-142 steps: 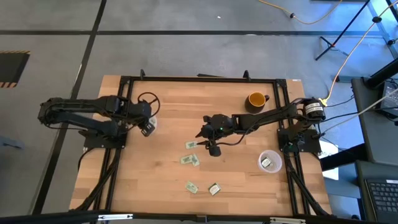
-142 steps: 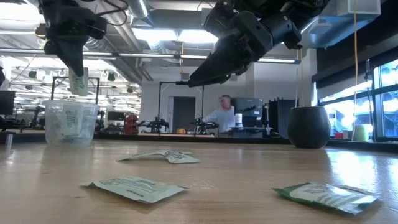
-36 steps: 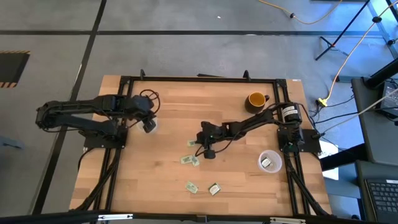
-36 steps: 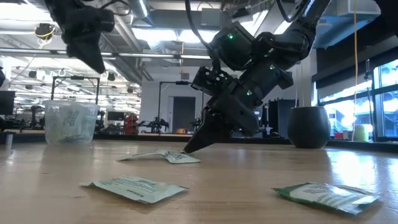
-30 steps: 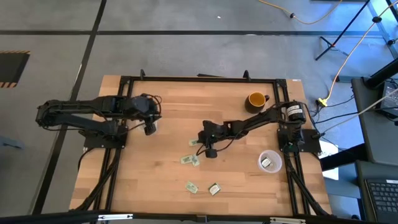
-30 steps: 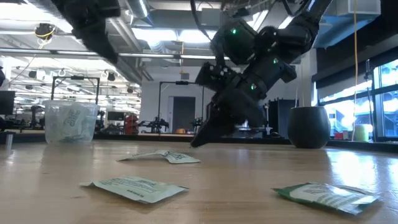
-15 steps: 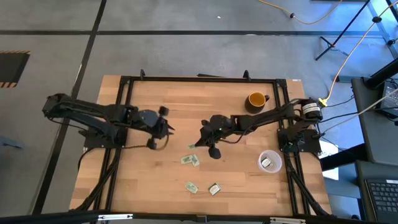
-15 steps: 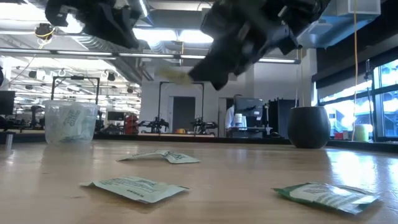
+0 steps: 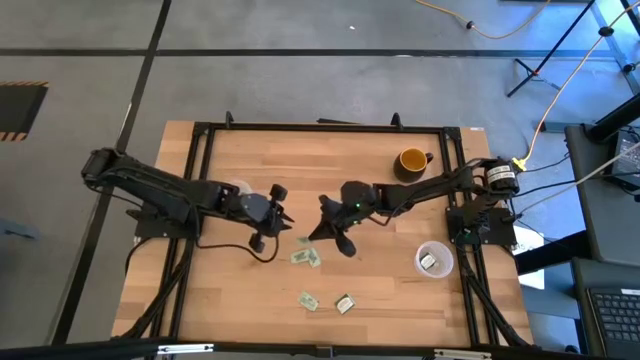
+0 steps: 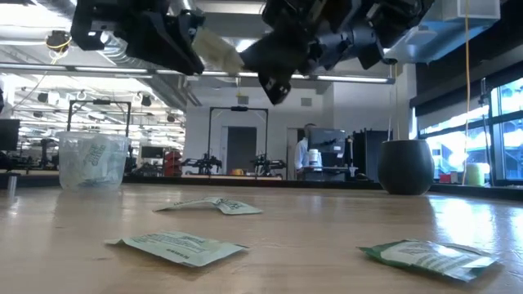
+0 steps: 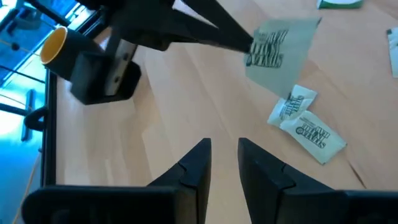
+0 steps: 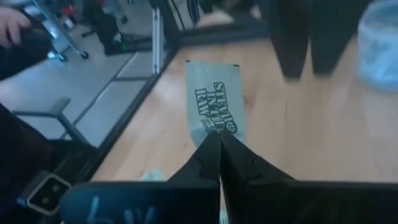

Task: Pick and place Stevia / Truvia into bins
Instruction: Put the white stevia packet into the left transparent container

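My right gripper [image 12: 217, 134] is shut on one pale green Stevia packet [image 12: 214, 99], held in the air over the table's middle [image 9: 308, 238]. My left gripper [image 11: 222, 155] hangs open and empty just left of it [image 9: 284, 216], its fingers pointing at the packet [image 11: 280, 53]. Several more packets lie flat on the wood, two of them together [image 11: 305, 121], others nearer the front [image 9: 308, 299]. The left bin [image 10: 92, 161] stands behind my left arm. The right bin [image 9: 434, 260] holds a packet. My right gripper pinches the packet's one short end [image 12: 216, 129] between its two fingertips. The fingers lie along the packet, which sticks out ahead of them toward the table's left. It is a single flat packet, lifted clear of the table and tilted [image 11: 255, 45].
A black mug with a yellow inside [image 9: 411, 160] stands at the far right of the table. Loose packets lie near the front edge [image 10: 181, 245] [image 10: 429, 257]. The two grippers are close together over the table's middle. People and equipment show in the room beyond.
My right gripper has risen from the table with the packet, which now hangs clear of the wood. My left gripper has left the left bin and gone toward the table's middle, ending close to the held packet.
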`<state>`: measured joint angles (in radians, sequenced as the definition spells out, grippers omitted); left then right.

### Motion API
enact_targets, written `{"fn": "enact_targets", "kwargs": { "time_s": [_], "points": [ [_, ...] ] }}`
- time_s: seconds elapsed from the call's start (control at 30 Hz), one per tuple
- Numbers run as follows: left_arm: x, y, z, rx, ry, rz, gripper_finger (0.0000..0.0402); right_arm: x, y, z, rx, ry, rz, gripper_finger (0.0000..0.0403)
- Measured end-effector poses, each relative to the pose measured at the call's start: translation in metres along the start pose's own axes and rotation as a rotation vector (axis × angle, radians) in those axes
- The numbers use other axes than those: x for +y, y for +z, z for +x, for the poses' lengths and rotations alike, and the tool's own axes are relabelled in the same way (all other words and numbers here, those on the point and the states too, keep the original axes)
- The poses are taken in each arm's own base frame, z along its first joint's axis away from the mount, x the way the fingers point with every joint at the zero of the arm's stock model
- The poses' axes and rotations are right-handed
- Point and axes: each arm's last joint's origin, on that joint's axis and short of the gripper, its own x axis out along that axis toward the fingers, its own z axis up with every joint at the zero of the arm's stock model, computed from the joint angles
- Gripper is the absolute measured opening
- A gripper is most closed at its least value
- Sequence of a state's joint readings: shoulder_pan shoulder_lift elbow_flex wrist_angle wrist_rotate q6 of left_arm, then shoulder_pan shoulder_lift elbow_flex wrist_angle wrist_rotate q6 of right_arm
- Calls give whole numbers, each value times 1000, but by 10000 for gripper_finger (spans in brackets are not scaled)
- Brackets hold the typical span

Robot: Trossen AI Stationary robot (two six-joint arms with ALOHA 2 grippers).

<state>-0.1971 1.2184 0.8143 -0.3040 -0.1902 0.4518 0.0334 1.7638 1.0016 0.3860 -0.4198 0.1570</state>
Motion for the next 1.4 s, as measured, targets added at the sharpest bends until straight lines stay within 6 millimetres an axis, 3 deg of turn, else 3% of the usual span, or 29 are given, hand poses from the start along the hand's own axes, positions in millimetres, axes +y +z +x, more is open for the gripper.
{"fn": "enact_targets", "kwargs": {
  "time_s": [1.13,1.4],
  "points": [
    [-11,12,-1,-81,-12,39,75,0,10,-1,-103,-25,33,0],
    [-11,13,-2,-99,-14,36,55,-1,7,0,-73,-40,72,0]
  ]
}}
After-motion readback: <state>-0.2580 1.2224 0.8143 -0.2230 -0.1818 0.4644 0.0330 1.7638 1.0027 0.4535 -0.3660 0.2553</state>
